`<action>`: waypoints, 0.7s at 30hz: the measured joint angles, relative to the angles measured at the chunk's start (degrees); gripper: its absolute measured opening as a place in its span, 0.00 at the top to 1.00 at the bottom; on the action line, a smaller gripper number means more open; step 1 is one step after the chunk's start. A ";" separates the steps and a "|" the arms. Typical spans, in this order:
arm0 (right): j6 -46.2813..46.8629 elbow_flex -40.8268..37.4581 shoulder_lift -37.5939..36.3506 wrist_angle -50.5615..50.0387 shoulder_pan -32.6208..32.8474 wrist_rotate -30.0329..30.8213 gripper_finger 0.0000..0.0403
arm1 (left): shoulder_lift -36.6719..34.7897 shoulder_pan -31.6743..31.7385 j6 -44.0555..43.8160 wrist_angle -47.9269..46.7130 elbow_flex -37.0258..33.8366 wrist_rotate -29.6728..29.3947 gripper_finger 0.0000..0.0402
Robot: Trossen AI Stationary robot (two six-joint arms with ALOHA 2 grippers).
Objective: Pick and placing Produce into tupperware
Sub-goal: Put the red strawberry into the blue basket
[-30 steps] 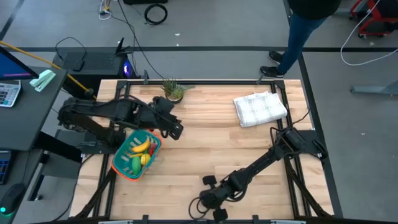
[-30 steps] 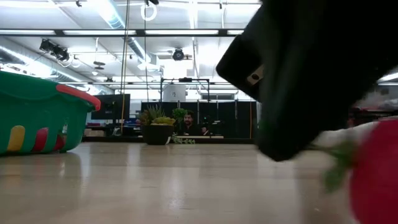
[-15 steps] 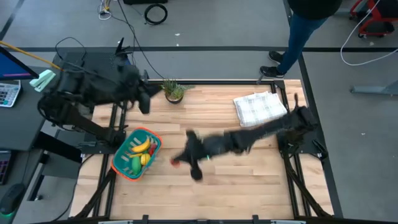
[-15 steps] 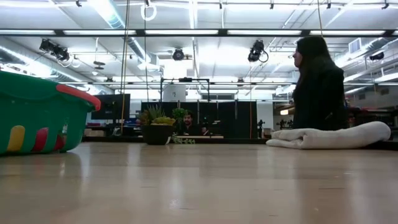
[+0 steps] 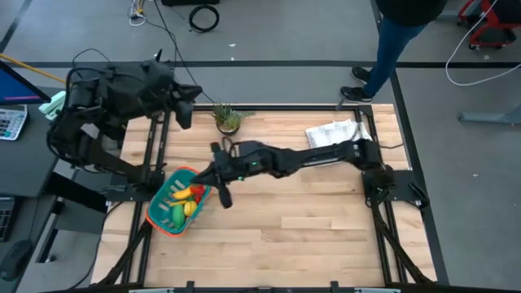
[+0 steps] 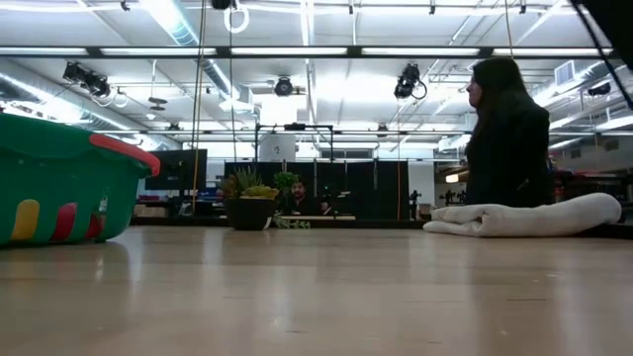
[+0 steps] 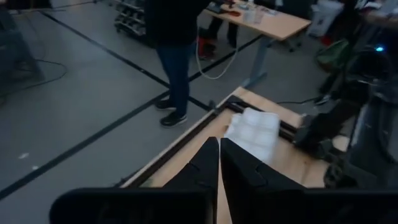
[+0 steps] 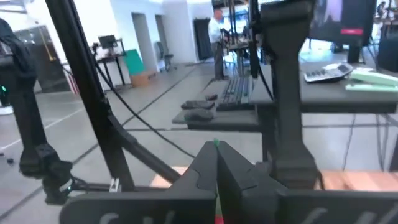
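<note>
The teal basket with the orange rim (image 5: 159, 213) stands near the table's left edge, with a yellow banana (image 5: 182, 193), a green piece (image 5: 176, 215) and red pieces inside. In the low view the basket (image 6: 59, 183) shows at the left. My right arm reaches across the table, and its gripper (image 5: 207, 181) is above the basket's right rim, shut on a small red piece with a green stalk (image 8: 216, 145). My left gripper (image 7: 219, 149) is shut on nothing and is raised over the table's far left corner (image 5: 184, 112). My right gripper pinches the small red piece between its two fingers, which lie about level and point toward the table's left. Only a sliver shows in the gap: the green stalk (image 8: 215, 144) near the fingertips and red (image 8: 217, 218) farther back. The piece is lifted clear of the table.
A spiky potted plant (image 5: 227, 118) stands at the far edge, close to my left gripper. A white checked folded cloth (image 5: 334, 135) lies at the far right, partly under my right arm. A person stands beyond the far edge (image 5: 399, 41). Bare wood stretches along the near half.
My right gripper has risen from the table's near edge with the red piece and swung fast toward the left, ending above the basket's right rim. My left gripper has pulled away from the basket, rising toward the far left corner.
</note>
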 joint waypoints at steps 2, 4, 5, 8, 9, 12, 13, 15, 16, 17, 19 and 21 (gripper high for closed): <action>-0.56 3.09 3.50 -1.38 -0.30 -0.34 1.00 | 0.03 1.26 0.66 -0.11 -0.02 0.04 0.96; -0.73 5.42 6.84 -2.42 -0.77 -1.54 1.00 | 0.01 2.23 0.19 -0.04 -0.02 0.03 0.96; -0.37 6.56 8.66 -1.93 -1.03 -2.18 1.00 | -0.01 2.57 -0.20 -0.09 -0.02 0.01 0.96; 2.09 8.27 13.22 -2.48 -1.71 -3.17 1.00 | 0.01 3.14 -1.27 -0.15 -0.02 0.02 0.95; 2.86 8.32 14.40 -3.12 -1.94 -3.17 1.00 | 0.01 3.26 -1.07 -0.17 -0.02 0.02 0.95; 3.22 8.76 17.16 -2.92 -2.60 -3.10 1.00 | 0.01 3.24 0.01 -0.49 -0.02 0.05 0.94; 3.31 8.82 17.93 -2.30 -2.73 -3.08 1.00 | 0.01 3.24 0.72 -0.55 -0.02 0.08 0.94; 3.98 8.85 19.28 -2.37 -3.21 -3.02 1.00 | 0.01 3.24 1.71 -0.55 -0.02 0.06 0.95; 4.32 8.85 19.99 -2.59 -3.46 -3.04 1.00 | 0.01 3.24 1.68 -0.55 -0.02 0.06 0.95; 4.53 8.85 20.68 -2.80 -3.74 -3.02 1.00 | 0.01 3.24 1.67 -0.57 -0.02 0.04 0.96; 4.32 8.83 21.52 -3.90 -4.40 -2.98 1.00 | 0.01 3.24 1.67 -0.90 -0.02 0.07 0.96; 3.25 8.83 21.98 -3.88 -5.04 -2.94 1.00 | 0.01 3.24 1.38 -1.70 -0.02 0.05 0.97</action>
